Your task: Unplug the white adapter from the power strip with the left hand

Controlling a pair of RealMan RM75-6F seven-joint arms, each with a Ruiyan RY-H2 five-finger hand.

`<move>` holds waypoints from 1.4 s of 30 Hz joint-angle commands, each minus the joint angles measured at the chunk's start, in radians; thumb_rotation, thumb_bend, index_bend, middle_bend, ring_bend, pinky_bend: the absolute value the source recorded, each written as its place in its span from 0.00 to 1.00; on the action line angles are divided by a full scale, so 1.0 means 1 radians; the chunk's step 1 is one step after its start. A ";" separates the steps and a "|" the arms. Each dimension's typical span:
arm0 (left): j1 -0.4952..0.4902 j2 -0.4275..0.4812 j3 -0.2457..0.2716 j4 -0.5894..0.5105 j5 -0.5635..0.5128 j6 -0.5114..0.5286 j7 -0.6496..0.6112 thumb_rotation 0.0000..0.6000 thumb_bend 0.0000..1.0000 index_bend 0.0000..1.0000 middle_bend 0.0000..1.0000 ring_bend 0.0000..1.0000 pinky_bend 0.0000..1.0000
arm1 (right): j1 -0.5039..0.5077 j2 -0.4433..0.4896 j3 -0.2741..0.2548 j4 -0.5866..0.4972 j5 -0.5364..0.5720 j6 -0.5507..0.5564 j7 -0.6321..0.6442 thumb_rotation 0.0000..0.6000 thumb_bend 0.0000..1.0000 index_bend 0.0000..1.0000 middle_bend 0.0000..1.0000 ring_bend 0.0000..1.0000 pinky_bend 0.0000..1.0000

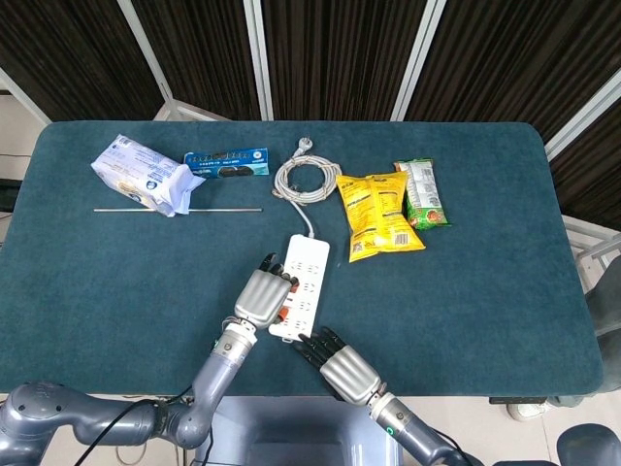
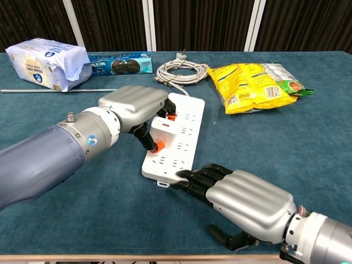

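Observation:
A white power strip lies mid-table, its cable running back to a coil. The white adapter sits on the strip's left side, near its middle. My left hand reaches over it from the left and pinches it between orange-tipped fingers. In the head view the hand hides most of the adapter. My right hand lies flat at the strip's near end, with its fingertips touching that end and nothing held.
A yellow snack bag and a green packet lie right of the coil. A tissue pack, a blue biscuit box and a thin metal rod lie back left.

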 commanded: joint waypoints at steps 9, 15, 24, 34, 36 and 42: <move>0.032 0.056 0.004 -0.017 -0.009 0.007 -0.005 1.00 0.34 0.73 0.77 0.26 0.11 | -0.002 -0.008 -0.006 0.004 0.001 -0.005 -0.002 1.00 0.59 0.06 0.08 0.07 0.07; 0.016 0.038 -0.014 -0.021 0.010 -0.003 -0.005 1.00 0.34 0.72 0.77 0.26 0.11 | -0.004 -0.010 -0.006 0.012 0.005 -0.008 0.000 1.00 0.60 0.06 0.08 0.07 0.07; 0.006 0.018 -0.021 -0.023 0.010 -0.006 0.010 1.00 0.34 0.72 0.77 0.26 0.11 | -0.006 -0.004 -0.005 0.008 0.002 -0.002 0.000 1.00 0.60 0.06 0.08 0.07 0.07; 0.030 0.054 -0.008 -0.026 0.005 -0.005 0.000 1.00 0.35 0.73 0.77 0.31 0.21 | -0.007 -0.015 -0.008 0.013 0.001 -0.005 -0.001 1.00 0.60 0.06 0.08 0.07 0.07; 0.033 0.058 -0.006 -0.023 0.009 -0.006 -0.006 1.00 0.35 0.73 0.77 0.32 0.23 | -0.007 -0.016 -0.008 0.015 0.002 -0.006 0.000 1.00 0.60 0.06 0.08 0.07 0.07; 0.032 0.059 -0.015 -0.024 0.014 -0.011 -0.016 1.00 0.35 0.73 0.77 0.34 0.25 | -0.006 -0.015 -0.006 0.015 0.002 -0.006 -0.001 1.00 0.59 0.06 0.08 0.07 0.07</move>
